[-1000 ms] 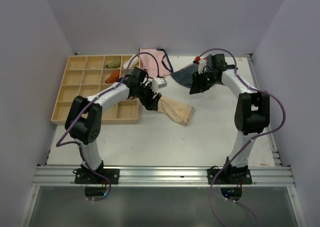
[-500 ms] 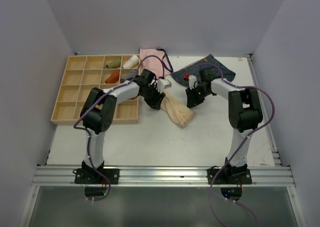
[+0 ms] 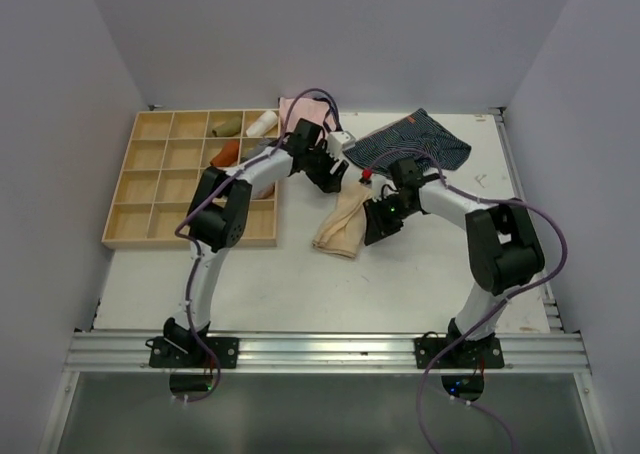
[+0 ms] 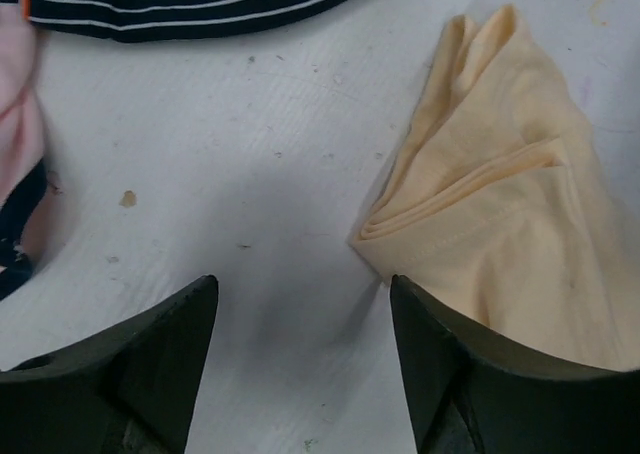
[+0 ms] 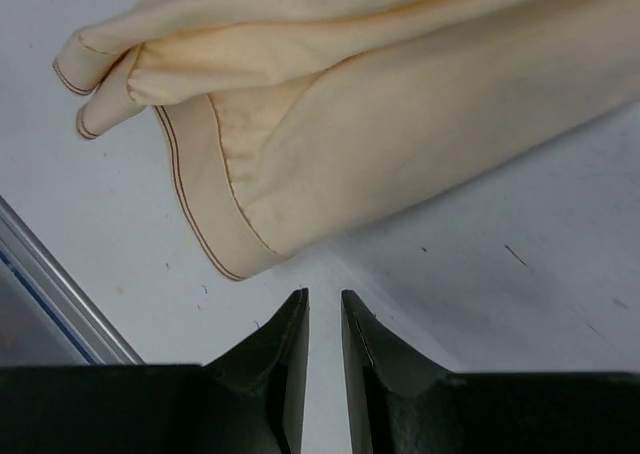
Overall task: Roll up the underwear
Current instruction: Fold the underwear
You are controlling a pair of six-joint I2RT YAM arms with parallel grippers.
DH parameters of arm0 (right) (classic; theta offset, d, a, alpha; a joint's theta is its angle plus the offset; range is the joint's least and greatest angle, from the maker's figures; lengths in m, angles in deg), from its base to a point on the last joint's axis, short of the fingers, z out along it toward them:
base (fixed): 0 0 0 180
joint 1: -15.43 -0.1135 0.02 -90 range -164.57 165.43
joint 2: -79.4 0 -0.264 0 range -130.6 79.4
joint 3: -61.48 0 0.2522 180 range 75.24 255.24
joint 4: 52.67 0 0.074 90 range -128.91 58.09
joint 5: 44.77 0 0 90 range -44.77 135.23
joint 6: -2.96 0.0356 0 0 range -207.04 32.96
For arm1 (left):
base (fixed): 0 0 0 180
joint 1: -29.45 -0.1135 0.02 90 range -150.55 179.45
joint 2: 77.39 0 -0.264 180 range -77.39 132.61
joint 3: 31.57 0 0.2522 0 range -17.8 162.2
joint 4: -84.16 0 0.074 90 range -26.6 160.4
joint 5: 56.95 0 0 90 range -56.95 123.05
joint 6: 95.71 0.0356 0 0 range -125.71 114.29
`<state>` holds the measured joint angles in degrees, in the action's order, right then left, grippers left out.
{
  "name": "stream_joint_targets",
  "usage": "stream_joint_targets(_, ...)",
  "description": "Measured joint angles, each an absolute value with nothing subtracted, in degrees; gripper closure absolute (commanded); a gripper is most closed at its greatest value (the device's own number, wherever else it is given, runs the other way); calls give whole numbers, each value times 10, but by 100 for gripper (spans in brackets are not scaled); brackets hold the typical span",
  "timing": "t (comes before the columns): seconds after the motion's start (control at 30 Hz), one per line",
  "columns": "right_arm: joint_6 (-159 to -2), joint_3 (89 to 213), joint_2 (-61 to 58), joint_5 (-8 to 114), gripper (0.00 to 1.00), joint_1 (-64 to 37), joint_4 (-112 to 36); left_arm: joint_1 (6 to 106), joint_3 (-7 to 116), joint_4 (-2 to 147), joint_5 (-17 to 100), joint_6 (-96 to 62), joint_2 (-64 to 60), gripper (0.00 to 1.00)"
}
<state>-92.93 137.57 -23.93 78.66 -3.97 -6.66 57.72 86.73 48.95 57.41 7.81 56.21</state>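
The pale peach underwear [image 3: 340,224] lies folded into a long strip on the white table, mid-centre. My left gripper [image 3: 335,174] is open and empty just beyond its far end. In the left wrist view the underwear [image 4: 500,194] lies to the right, its folded corner beside my right finger [image 4: 430,354], and the left gripper [image 4: 300,284] stands over bare table. My right gripper [image 3: 378,219] sits against the strip's right side. In the right wrist view the right gripper [image 5: 322,296] is shut with nothing in it, just short of the underwear's seamed edge [image 5: 350,124].
A wooden compartment tray [image 3: 150,184] stands at the left and holds a few rolled items in its far cells. The pink pair [image 3: 300,109] and the navy striped pair [image 3: 420,139] lie at the back. Table rail at the near edge.
My left gripper has let go of the underwear and moved back and right. My right gripper has come down and left to the strip. The underwear has swung round to point near-left.
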Motion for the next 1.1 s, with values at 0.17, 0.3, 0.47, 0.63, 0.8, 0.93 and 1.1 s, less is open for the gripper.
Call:
stream_joint_targets(0.17,-926,1376,-141,719,76,-28,-55,550,863,496,550,86,532,0)
stream_joint_targets(0.3,-945,1390,-83,676,75,-18,-38,519,815,516,516,95,423,0)
stream_joint_targets(0.47,-972,1414,-53,646,47,-17,-34,510,809,497,525,122,280,10)
stream_joint_targets(0.63,-936,1438,-64,700,28,0,-39,521,702,490,550,143,179,22)
stream_joint_targets(0.8,-823,1427,-116,828,38,46,-93,556,536,479,521,100,141,20)
stream_joint_targets(0.93,-692,1347,-117,870,49,35,-197,618,461,467,505,46,141,21)
stream_joint_targets(1.1,-568,1274,-119,888,61,-6,-294,631,458,469,506,-13,149,25)
